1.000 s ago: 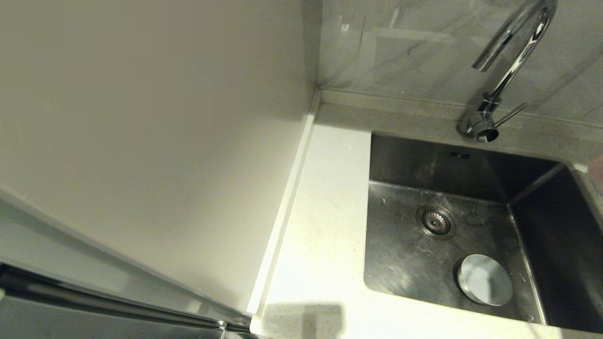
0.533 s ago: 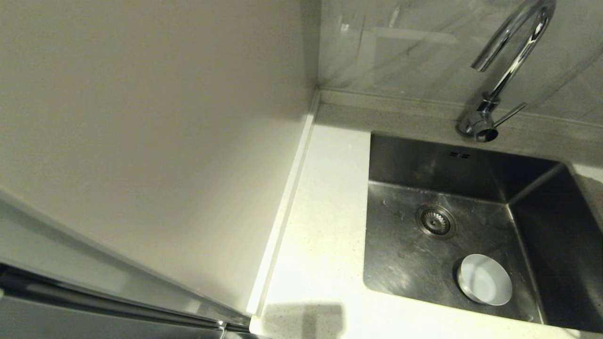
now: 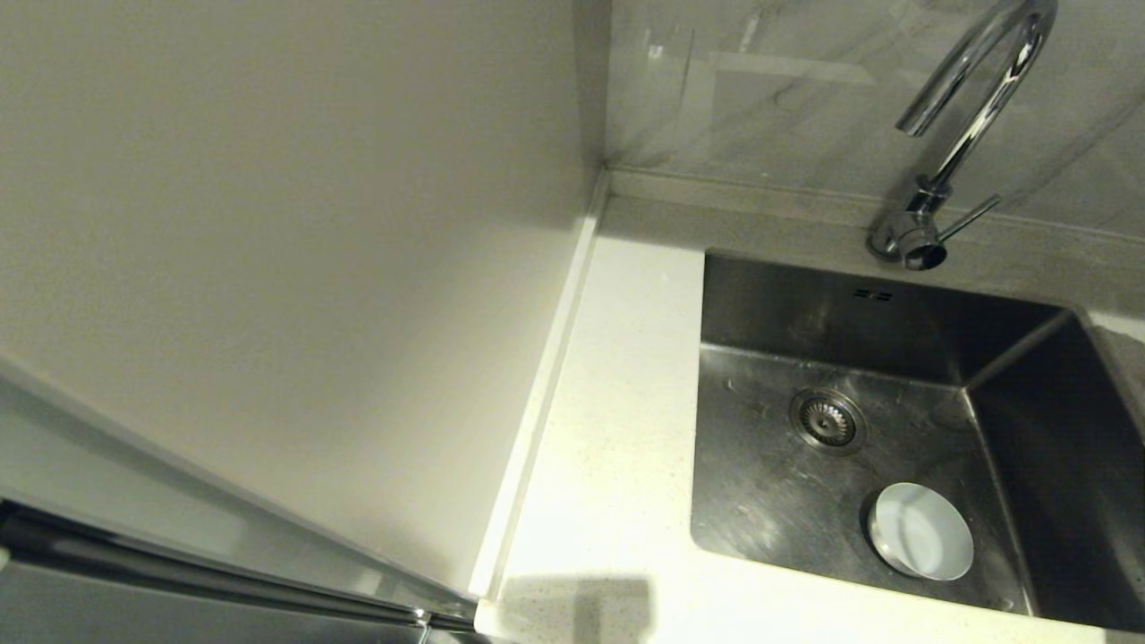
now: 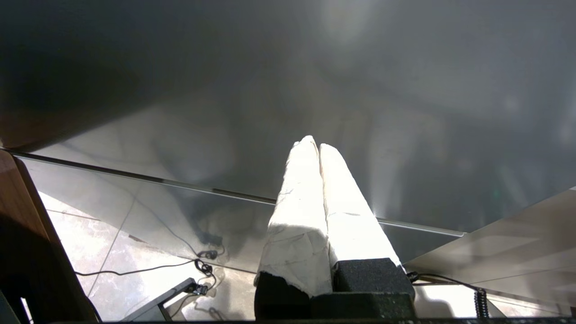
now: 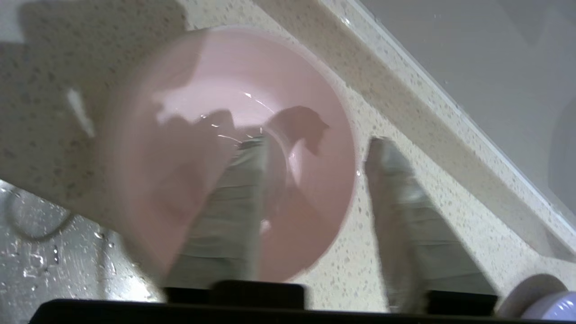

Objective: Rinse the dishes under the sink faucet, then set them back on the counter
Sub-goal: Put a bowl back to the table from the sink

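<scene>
In the right wrist view the pale pink bowl [image 5: 252,112] rests wet on the speckled counter [image 5: 355,256]. My right gripper [image 5: 317,146] is open astride its rim, one finger [image 5: 229,216] inside the bowl and the other outside, both clear of the rim. The lilac plate [image 5: 546,306] shows only as an edge beside it. In the head view the blue-white bowl [image 3: 921,532] sits upright on the floor of the sink [image 3: 769,501], near its front. The faucet [image 3: 971,107] arches over the back. My left gripper [image 4: 317,146] is shut and empty, parked low.
A cream wall panel [image 3: 313,268] closes off the left, with a strip of counter [image 3: 608,429] between it and the sink. The raised back edge [image 5: 427,103] runs close behind the pink bowl. The strainer drain [image 3: 827,420] lies mid-basin.
A pinkish blur at the head view's right edge one second ago has gone out of view. The blue-white bowl in the sink has not moved.
</scene>
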